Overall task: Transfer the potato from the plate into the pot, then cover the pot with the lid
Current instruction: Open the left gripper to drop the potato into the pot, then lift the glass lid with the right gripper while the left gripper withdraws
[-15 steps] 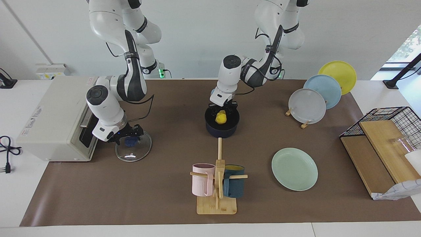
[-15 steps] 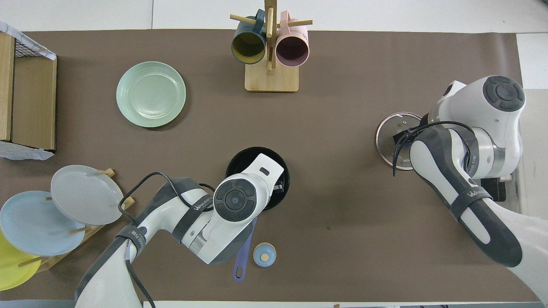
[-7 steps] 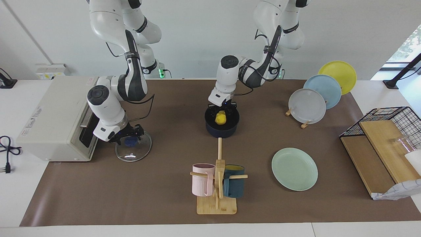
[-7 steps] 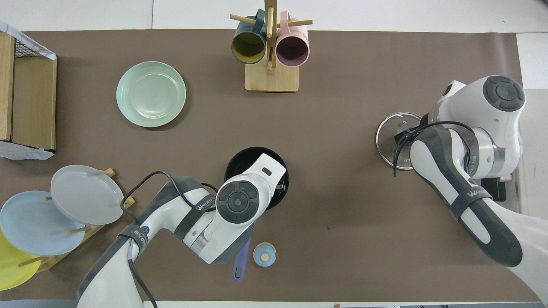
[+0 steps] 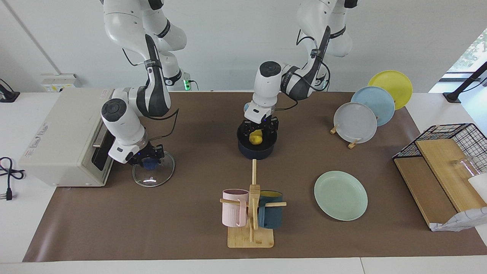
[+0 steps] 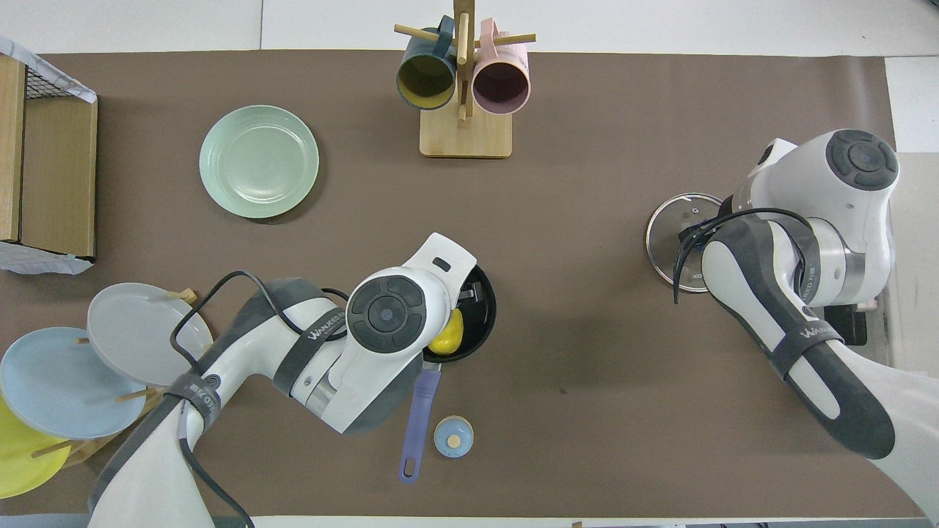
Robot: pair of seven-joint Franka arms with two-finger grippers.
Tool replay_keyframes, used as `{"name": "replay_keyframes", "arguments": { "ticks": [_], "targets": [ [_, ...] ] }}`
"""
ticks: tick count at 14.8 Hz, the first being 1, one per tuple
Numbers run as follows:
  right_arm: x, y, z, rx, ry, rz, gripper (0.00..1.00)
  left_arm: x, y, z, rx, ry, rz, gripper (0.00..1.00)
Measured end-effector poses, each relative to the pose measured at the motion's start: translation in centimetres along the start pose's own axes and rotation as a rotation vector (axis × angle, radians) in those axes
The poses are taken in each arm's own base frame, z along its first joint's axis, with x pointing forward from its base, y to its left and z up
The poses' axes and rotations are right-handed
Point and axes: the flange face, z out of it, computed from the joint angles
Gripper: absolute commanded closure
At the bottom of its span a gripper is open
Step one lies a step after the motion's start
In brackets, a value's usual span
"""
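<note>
The yellow potato (image 5: 257,138) lies inside the dark blue pot (image 5: 257,150) in the middle of the mat, also seen as potato (image 6: 448,337) in pot (image 6: 485,312) from above. My left gripper (image 5: 261,131) hangs open just over the potato, fingers spread on either side of it. The glass lid (image 5: 153,176) lies flat beside the white oven at the right arm's end. My right gripper (image 5: 147,161) is shut on the lid's blue knob; from above the arm hides it and only the lid's rim (image 6: 664,238) shows. The mint-green plate (image 5: 341,195) is bare.
A white oven (image 5: 62,139) stands right beside the lid. A mug rack (image 5: 251,213) stands farther from the robots than the pot. A rack of upright plates (image 5: 365,110) and a wire basket (image 5: 452,152) are at the left arm's end. A small bell (image 6: 452,436) sits beside the pot's handle (image 6: 417,429).
My left gripper has opened and let go of the potato, which now rests in the pot. My right gripper has closed on the lid's knob.
</note>
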Motion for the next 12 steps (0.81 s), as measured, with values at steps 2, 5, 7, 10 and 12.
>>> {"name": "replay_keyframes", "arguments": {
  "ticks": [2,5,7,10,12],
  "targets": [
    [0.1,-1.2,-0.2,0.010,-0.027,-0.020,1.00,2.4,-1.2,-3.7,0.014,-0.002,-0.019,0.00],
    [1.2,-4.9,-2.6,0.028,-0.070,-0.078,1.00,5.4,-3.5,-9.2,0.017,-0.011,-0.031,0.00],
    [2.0,-7.6,-5.4,0.026,-0.087,-0.077,1.00,7.4,-6.2,-12.8,0.022,-0.020,-0.019,0.00],
    [2.5,-13.1,-9.9,0.010,-0.103,-0.042,1.00,10.1,-12.6,-18.6,0.030,-0.045,0.043,0.00],
    [2.4,-17.9,-12.9,-0.004,-0.095,-0.010,1.00,11.3,-17.4,-22.3,0.038,-0.063,0.104,0.00]
  ]
}}
